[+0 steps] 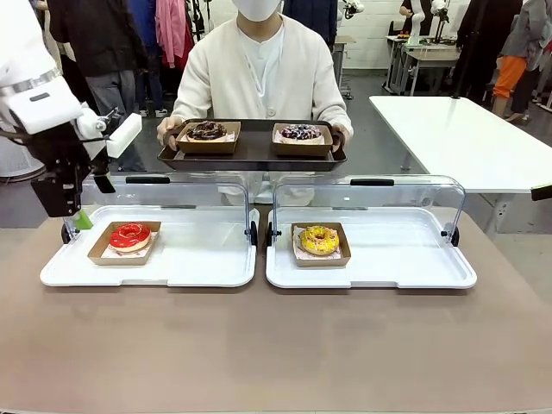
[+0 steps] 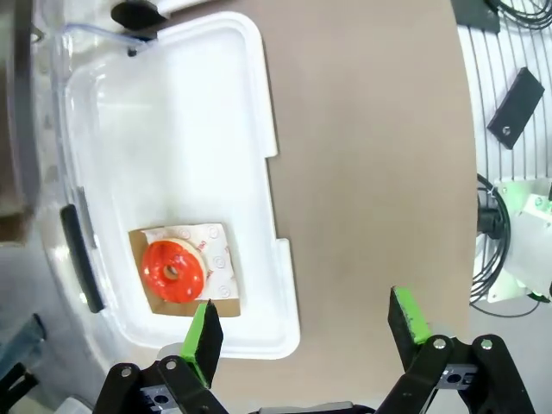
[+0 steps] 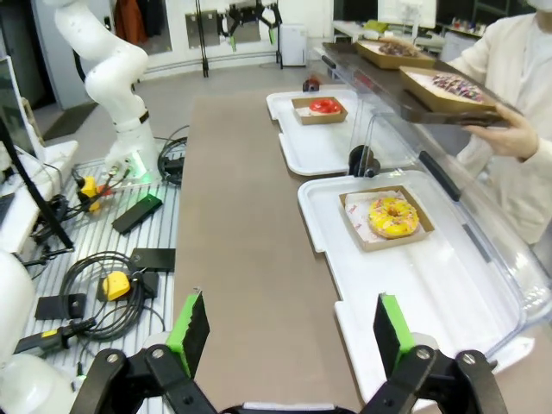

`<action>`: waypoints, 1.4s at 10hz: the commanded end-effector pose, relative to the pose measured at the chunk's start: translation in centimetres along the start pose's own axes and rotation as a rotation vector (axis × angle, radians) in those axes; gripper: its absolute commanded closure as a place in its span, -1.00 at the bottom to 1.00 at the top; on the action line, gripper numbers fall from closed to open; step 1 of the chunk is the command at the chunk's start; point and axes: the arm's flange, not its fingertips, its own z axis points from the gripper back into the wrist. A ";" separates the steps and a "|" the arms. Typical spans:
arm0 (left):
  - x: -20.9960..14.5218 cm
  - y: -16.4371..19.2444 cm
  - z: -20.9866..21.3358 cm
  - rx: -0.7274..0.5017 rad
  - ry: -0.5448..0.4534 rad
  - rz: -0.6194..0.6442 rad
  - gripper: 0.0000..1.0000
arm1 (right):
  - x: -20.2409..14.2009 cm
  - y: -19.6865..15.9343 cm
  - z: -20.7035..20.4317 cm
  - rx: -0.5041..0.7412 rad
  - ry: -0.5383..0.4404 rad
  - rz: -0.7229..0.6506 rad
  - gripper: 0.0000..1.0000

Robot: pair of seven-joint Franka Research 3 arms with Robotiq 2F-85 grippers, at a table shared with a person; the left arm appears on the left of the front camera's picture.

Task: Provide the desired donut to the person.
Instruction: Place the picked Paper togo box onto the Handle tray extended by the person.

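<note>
Across brown tabletop point(image 1: 276, 345): red donut point(image 1: 129, 235) just beside left gripper point(image 2: 306, 332), yellow donut point(image 3: 392, 216) farther ahead of right gripper point(image 3: 289, 332), both jaws apart, empty.

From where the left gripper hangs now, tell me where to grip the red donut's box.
Probably grip the box by its raised brown rim, coming straight down from above. It lies flat in the open tray; one finger outside the wall, one inside, clear of the red donut.
</note>
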 end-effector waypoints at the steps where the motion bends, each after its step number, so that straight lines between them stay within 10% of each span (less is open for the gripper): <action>1: -0.4 0.2 -1.0 0.003 -0.051 0.008 -1.00 | 0.0 -0.2 0.0 -0.003 -0.006 0.010 -1.00; 10: -0.7 0.2 -0.9 -0.010 -0.008 0.016 -1.00 | 0.0 -0.2 0.0 -0.003 -0.006 0.010 -1.00; 14: -11.7 0.4 2.5 -0.046 -0.714 0.014 -1.00 | 0.0 -0.2 0.0 -0.003 -0.006 0.010 -1.00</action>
